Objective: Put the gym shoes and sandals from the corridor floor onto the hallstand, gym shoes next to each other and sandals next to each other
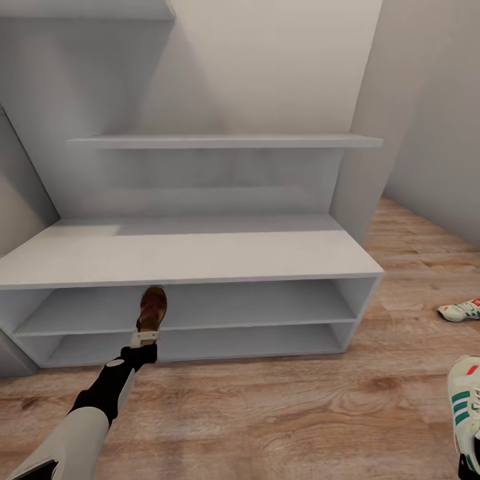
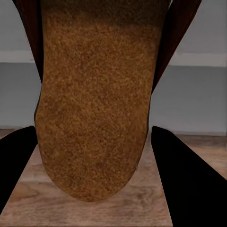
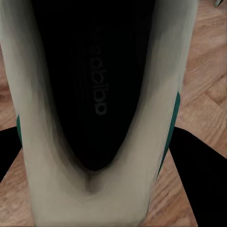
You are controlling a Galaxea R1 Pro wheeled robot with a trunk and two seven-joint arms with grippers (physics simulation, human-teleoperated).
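Sandal (image 1: 152, 311) is held by the left pincer (image 1: 145, 338), clamped at the heel; long axis runs straight away from the arm, toe aimed into the hallstand (image 1: 200, 257) at the front edge of its upper shelf tier. Sandal is off the floor, at the tier's mouth but not yet set down. Next move is judged a short push forward along that axis. Right pincer (image 3: 94, 208) is closed around a gym shoe (image 3: 94, 94). Second gym shoe (image 1: 461, 310) lies on the corridor floor (image 1: 267, 413), right of the hallstand.
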